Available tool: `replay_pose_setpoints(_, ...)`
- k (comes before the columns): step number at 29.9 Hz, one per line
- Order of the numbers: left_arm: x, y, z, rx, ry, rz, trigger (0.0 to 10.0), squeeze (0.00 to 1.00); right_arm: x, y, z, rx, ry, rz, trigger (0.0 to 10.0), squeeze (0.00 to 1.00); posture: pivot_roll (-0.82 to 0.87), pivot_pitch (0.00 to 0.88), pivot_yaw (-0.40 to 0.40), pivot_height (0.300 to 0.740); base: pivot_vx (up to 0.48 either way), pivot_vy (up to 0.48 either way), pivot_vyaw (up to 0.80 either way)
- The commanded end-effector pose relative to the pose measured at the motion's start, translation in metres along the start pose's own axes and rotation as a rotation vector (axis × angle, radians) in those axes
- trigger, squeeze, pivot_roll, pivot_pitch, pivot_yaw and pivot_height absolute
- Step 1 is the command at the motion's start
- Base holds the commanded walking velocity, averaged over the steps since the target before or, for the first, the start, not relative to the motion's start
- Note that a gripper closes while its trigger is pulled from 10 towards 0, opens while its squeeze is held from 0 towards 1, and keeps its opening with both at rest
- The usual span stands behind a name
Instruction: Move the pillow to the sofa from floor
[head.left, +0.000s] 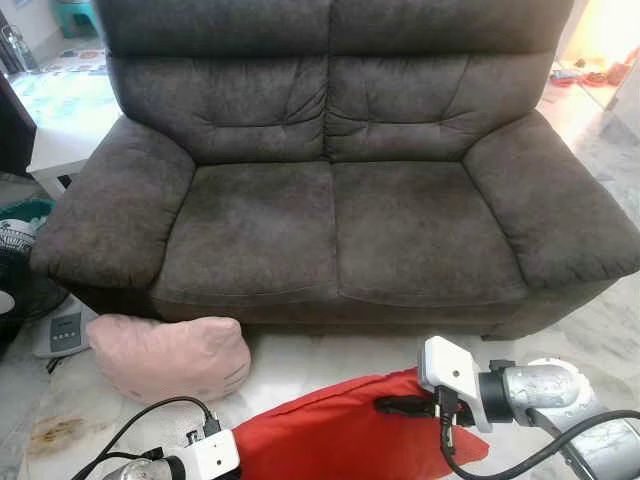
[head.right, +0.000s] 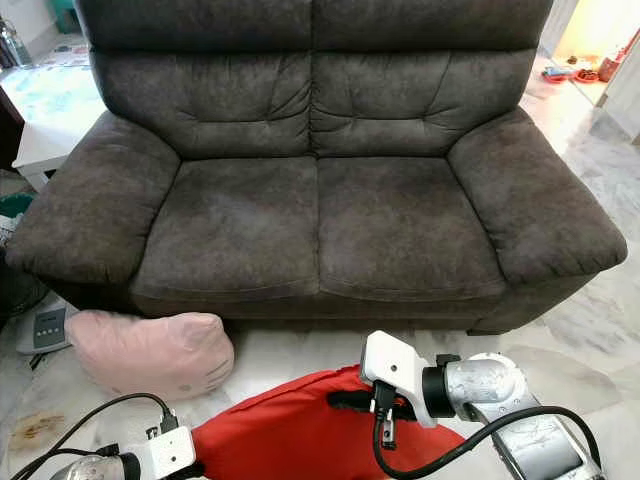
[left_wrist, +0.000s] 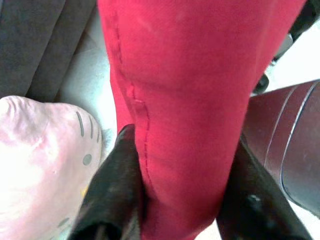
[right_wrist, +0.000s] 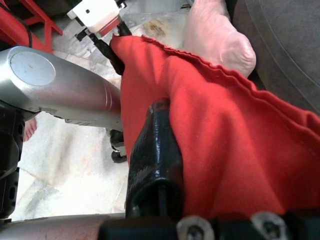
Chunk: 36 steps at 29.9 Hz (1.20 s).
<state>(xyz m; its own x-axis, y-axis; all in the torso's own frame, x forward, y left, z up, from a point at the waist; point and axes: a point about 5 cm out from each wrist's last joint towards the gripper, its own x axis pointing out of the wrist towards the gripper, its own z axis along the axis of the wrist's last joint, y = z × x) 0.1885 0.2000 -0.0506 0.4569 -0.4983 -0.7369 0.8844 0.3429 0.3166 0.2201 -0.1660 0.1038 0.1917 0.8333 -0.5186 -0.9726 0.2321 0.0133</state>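
Spanning the gap between both tools, the red pillow (head.left: 340, 430) slants up from the floor, long axis running left to right; left tool (left_wrist: 175, 200) and right tool (head.left: 405, 405) each clamp an end, sofa (head.left: 330, 230) seat directly ahead and above

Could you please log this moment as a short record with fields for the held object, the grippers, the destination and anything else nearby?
held object: red pillow, in front of the sofa, right end raised, left end at floor level
left gripper: shut on the red pillow's edge, one black finger on each side of it
right gripper: shut on the red pillow's other side
destination: dark grey sofa, both seat cushions bare
nearby: pink pillow on the marble floor, by the sofa's left front corner
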Motion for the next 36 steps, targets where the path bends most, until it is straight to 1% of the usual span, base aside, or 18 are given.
replay_pose_setpoints(1,-0.005,-0.005,-0.009,0.027,0.044,-0.029,0.0,0.00,-0.004,-0.003,0.021,-0.075,-0.076,-0.012,10.0,0.00,0.10,0.076,-0.020,0.740,0.000,0.000,0.00)
replay_pose_setpoints(7,-0.004,-0.006,-0.010,0.050,0.056,-0.040,0.0,0.00,-0.005,-0.004,0.019,-0.071,-0.073,-0.018,10.0,0.00,0.10,0.074,-0.019,0.740,0.000,0.000,0.00)
replay_pose_setpoints(12,-0.004,-0.006,-0.011,0.055,0.070,-0.025,0.0,0.00,-0.003,-0.004,0.017,-0.063,-0.073,-0.016,10.0,0.00,0.10,0.072,-0.020,0.740,0.000,0.000,0.00)
replay_pose_setpoints(16,-0.004,-0.003,-0.011,0.045,0.060,0.026,0.0,0.00,-0.002,-0.004,0.016,-0.060,-0.074,-0.018,10.0,0.00,0.10,0.070,-0.019,0.740,0.000,0.000,0.00)
replay_pose_setpoints(20,-0.003,0.007,-0.006,0.030,0.041,0.089,0.0,0.00,-0.002,-0.004,0.013,-0.052,-0.069,-0.021,10.0,0.00,0.10,0.068,-0.018,0.740,0.000,0.000,0.00)
replay_pose_setpoints(21,-0.004,0.015,-0.003,0.018,0.017,0.144,0.0,0.00,-0.001,-0.003,0.013,-0.051,-0.069,-0.021,10.0,0.00,0.10,0.066,-0.016,0.740,0.000,0.000,0.00)
replay_pose_setpoints(22,-0.004,0.015,-0.003,0.018,0.017,0.144,0.0,0.00,-0.001,-0.003,0.013,-0.051,-0.069,-0.021,10.0,0.00,0.10,0.066,-0.016,0.740,0.000,0.000,0.00)
replay_pose_setpoints(23,-0.005,0.031,0.004,-0.005,-0.019,0.242,0.0,0.00,-0.001,-0.003,0.013,-0.052,-0.073,-0.024,10.0,0.00,0.10,0.064,-0.016,0.740,0.000,0.000,0.00)
replay_pose_setpoints(25,-0.007,0.044,0.009,-0.031,-0.051,0.327,0.0,0.00,0.000,-0.004,0.013,-0.055,-0.076,-0.037,10.0,0.00,0.10,0.064,-0.016,0.740,0.000,0.000,0.00)
replay_pose_setpoints(27,-0.011,0.068,0.020,-0.074,-0.114,0.490,0.0,0.00,0.001,-0.008,0.013,-0.060,-0.085,-0.084,10.0,0.00,0.11,0.061,-0.017,0.740,0.000,0.000,0.00)
replay_pose_setpoints(28,-0.013,0.075,0.024,-0.090,-0.131,0.539,0.0,0.00,0.002,-0.010,0.013,-0.060,-0.089,-0.103,10.0,0.00,0.11,0.060,-0.017,0.740,0.000,0.000,0.00)
replay_pose_setpoints(29,-0.016,0.092,0.036,-0.148,-0.197,0.634,0.0,0.00,0.002,-0.014,0.012,-0.067,-0.099,-0.150,10.0,0.00,0.11,0.059,-0.018,0.740,0.000,0.000,0.00)
replay_pose_setpoints(30,-0.021,0.111,0.054,-0.217,-0.297,0.737,0.0,0.00,0.003,-0.019,0.010,-0.067,-0.117,-0.218,10.0,0.00,0.11,0.059,-0.018,0.740,0.000,0.000,0.00)
replay_pose_setpoints(31,-0.021,0.111,0.054,-0.217,-0.297,0.737,0.0,0.00,0.003,-0.019,0.010,-0.067,-0.117,-0.218,10.0,0.00,0.11,0.059,-0.018,0.740,0.000,0.000,0.00)
replay_pose_setpoints(32,-0.026,0.121,0.071,-0.232,-0.376,0.792,0.7,0.00,0.003,-0.026,0.008,-0.048,-0.137,-0.297,10.0,0.00,0.11,0.057,-0.017,0.740,0.000,0.000,0.00)
replay_pose_setpoints(33,-0.029,0.127,0.084,-0.244,-0.429,0.826,10.0,0.00,0.003,-0.033,0.005,-0.020,-0.145,-0.376,10.0,0.00,0.11,0.056,-0.016,0.740,0.000,0.000,0.00)
replay_pose_setpoints(35,-0.033,0.133,0.100,-0.268,-0.495,0.866,10.0,0.00,0.003,-0.042,0.002,0.007,-0.145,-0.490,10.0,0.00,0.10,0.057,-0.015,0.740,0.000,0.000,0.00)
replay_pose_setpoints(36,-0.035,0.136,0.117,-0.292,-0.562,0.897,10.0,0.00,0.005,-0.051,-0.005,0.059,-0.129,-0.621,10.0,0.00,0.10,0.057,-0.016,0.740,0.000,0.000,0.00)
